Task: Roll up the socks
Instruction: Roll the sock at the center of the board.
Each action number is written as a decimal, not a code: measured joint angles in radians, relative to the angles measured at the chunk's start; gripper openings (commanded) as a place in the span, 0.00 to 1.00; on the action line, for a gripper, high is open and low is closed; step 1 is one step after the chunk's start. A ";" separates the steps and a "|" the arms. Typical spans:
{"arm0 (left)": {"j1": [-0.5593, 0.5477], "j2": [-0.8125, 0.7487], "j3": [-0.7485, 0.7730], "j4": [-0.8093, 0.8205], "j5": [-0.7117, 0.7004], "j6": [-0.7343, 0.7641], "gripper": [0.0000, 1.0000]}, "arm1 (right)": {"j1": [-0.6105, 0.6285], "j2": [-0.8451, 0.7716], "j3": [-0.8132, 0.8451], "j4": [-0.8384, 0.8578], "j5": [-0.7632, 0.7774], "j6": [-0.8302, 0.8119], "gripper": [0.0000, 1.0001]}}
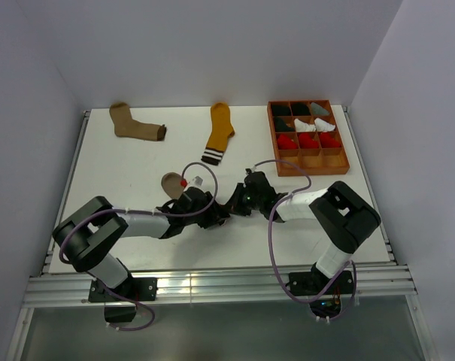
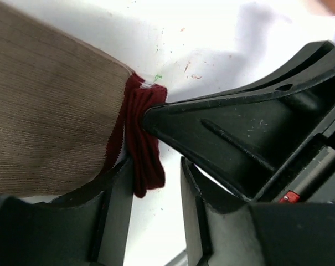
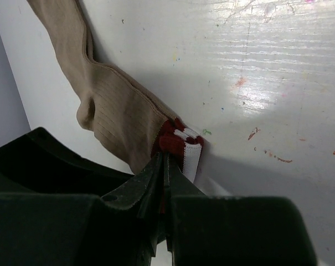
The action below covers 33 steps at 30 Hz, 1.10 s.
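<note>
Red ribbing on the cuff (image 3: 175, 141) is pinched flat between the right fingers (image 3: 165, 166), which are clenched on it. The left fingers (image 2: 118, 216) are parted; the cuff's red edge hangs in their gap, touching one of them but not gripped. From both sets of fingers the light brown sock (image 1: 171, 185) is laid out on the table (image 1: 129, 173) toward the left arm's side, its long axis running from cuff to toe. A roll is judged to begin at this cuff end. Well apart, at the far edge, the tan sock (image 1: 137, 124) and the mustard yellow sock (image 1: 219, 134) are laid flat. The wooden tray (image 1: 311, 160) of rolled bundles (image 1: 308, 141) is set at the far right. Nothing is seen in the way.
</note>
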 measured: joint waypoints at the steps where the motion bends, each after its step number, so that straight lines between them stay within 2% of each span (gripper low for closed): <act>1: -0.009 0.000 0.015 -0.028 -0.018 0.011 0.40 | 0.002 0.000 0.003 -0.004 0.002 0.000 0.11; 3: -0.031 0.000 0.052 -0.094 -0.062 0.042 0.34 | 0.002 0.000 0.008 -0.013 0.005 0.000 0.11; 7: -0.061 0.013 0.101 -0.179 -0.122 0.077 0.08 | 0.004 0.000 0.009 -0.018 0.006 0.000 0.11; 10: -0.067 0.018 0.103 -0.196 -0.131 0.074 0.00 | 0.004 0.000 0.009 -0.016 0.005 0.000 0.11; 15: -0.059 0.009 0.065 -0.146 -0.122 0.047 0.00 | 0.003 -0.005 -0.005 0.010 -0.010 0.002 0.15; 19: -0.020 -0.016 -0.015 -0.050 -0.071 -0.002 0.00 | 0.001 -0.052 -0.078 0.086 -0.039 0.016 0.29; 25: 0.040 -0.013 -0.083 0.064 0.024 -0.066 0.00 | -0.018 -0.140 -0.190 0.207 -0.063 0.048 0.40; 33: 0.080 0.016 -0.125 0.167 0.114 -0.126 0.00 | -0.063 -0.071 -0.252 0.364 -0.081 0.087 0.40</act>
